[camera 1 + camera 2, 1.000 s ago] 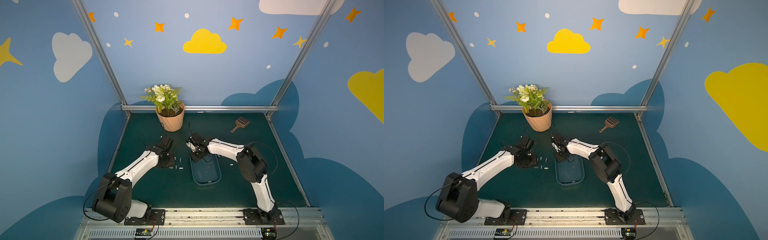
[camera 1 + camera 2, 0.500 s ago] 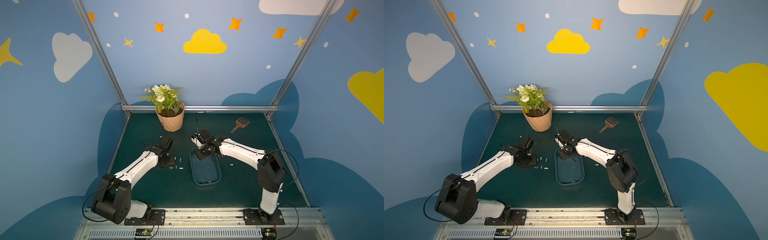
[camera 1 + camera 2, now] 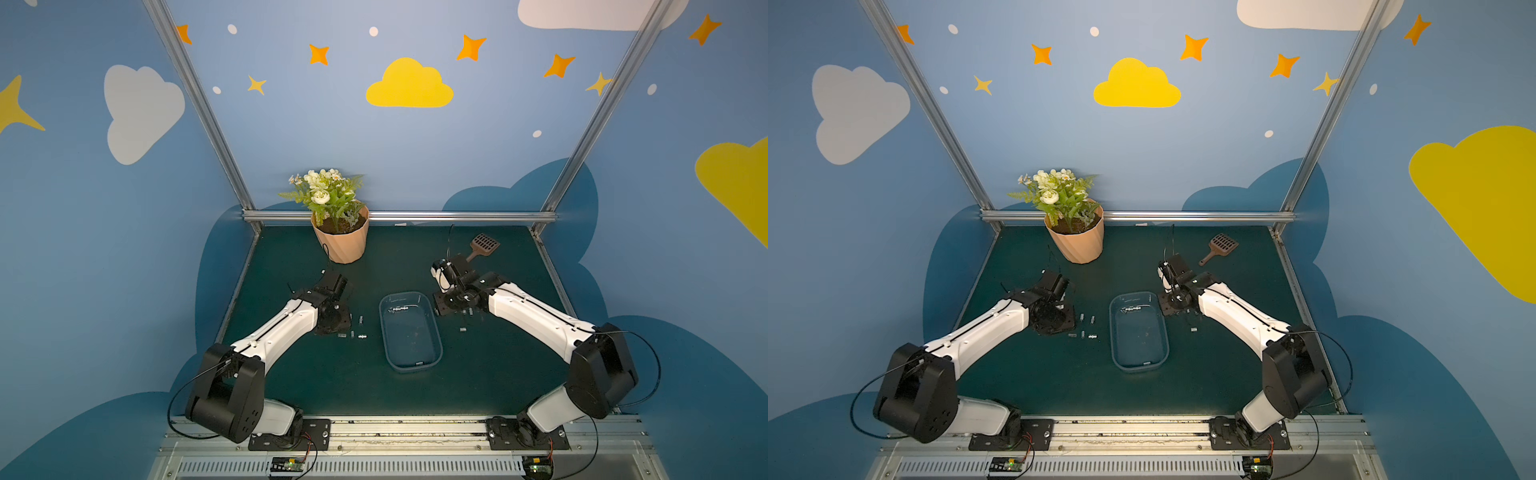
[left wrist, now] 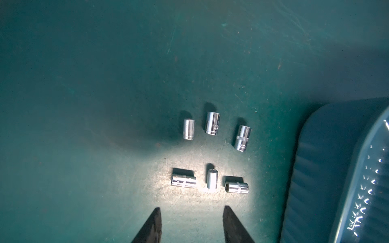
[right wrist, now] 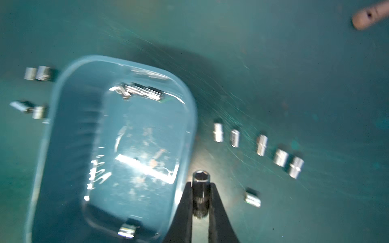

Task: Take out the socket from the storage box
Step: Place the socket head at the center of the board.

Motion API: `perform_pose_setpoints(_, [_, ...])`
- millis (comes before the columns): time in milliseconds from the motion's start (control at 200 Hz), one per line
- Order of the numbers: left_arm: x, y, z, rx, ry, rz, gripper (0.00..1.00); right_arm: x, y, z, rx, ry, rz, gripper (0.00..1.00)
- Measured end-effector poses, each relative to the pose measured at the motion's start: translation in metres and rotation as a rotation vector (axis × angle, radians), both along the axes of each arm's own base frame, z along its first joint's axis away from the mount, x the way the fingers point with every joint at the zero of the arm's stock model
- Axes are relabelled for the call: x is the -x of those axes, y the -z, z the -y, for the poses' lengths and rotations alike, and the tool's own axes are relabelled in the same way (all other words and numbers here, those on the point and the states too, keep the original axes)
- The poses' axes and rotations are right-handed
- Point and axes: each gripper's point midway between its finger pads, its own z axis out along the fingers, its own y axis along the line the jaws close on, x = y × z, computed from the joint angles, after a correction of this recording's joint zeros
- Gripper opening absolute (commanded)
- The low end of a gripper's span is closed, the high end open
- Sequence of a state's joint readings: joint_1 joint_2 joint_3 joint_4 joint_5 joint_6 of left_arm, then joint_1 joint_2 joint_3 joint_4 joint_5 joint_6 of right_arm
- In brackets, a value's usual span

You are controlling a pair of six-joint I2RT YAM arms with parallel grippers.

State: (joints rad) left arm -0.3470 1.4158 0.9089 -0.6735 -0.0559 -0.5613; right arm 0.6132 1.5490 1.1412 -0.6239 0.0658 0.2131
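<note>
Wrist view of the right gripper [image 5: 201,185]: black tapered fingers [image 5: 185,208] clamped on a dark socket [image 5: 201,178], pinched across its round flanks, hexagonal mouth toward the camera. Side pinch probably chosen for the short, smooth cylindrical form, with less chance of slipping than from an end grip. Held just outside the long rim of the storage box [image 5: 192,126], so in all likelihood already out of it; contact with the mat not discernible.

Storage box [image 3: 383,332] in both top views at centre frame, slightly below the middle, with the right gripper just right of its upper end. Shallow translucent bluish plastic, rounded corners, faintly ribbed wall [image 4: 315,168], glossy floor full of glare. Inside, near the upper end, a short line of bright sockets [image 3: 399,308]; at the lower end, one more socket [image 3: 419,363]. Task therefore judged unfinished.

Wrist view of the left gripper [image 4: 192,208]: jaws apart, nothing between them, poised over six chromed sockets [image 4: 212,125] lying on their sides in two loose rows of three beside the box wall. On the opposite side of the box, five further sockets [image 5: 261,145] in a slanting row, plus a stray socket [image 5: 252,197]. Spaced apart, apparently to keep each piece separate and easy to reach.

Dark green mat [image 3: 332,386]: matte, scuffed, finely scratched. In the upper part of the frame, well apart from the work, a peach ribbed flowerpot [image 3: 340,245] with artificial flowers and a brown slotted scoop [image 3: 484,245].
</note>
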Motion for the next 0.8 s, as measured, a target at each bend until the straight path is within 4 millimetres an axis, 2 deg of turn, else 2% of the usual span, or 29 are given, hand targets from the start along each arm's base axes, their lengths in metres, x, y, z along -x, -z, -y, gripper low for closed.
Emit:
perform_pose_setpoints(95, [0.000, 0.000, 0.000, 0.001, 0.000, 0.000, 0.48, 0.007, 0.021, 0.018, 0.028, 0.044, -0.051, 0.12])
perform_pose_setpoints(185, [0.000, 0.000, 0.000, 0.001, 0.000, 0.000, 0.48, 0.015, 0.036, 0.028, 0.046, 0.062, -0.091, 0.11])
perform_pose_setpoints(496, [0.000, 0.000, 0.001, 0.004, 0.001, -0.001, 0.48, 0.017, 0.081, 0.029, 0.082, 0.087, -0.182, 0.11])
perform_pose_setpoints(636, [0.000, 0.000, 0.001, 0.004, 0.001, -0.001, 0.48, 0.018, 0.093, 0.028, 0.092, 0.093, -0.208, 0.12])
perform_pose_setpoints(801, [0.000, 0.000, 0.001, 0.005, 0.001, -0.001, 0.48, 0.017, 0.095, 0.028, 0.091, 0.098, -0.209, 0.15])
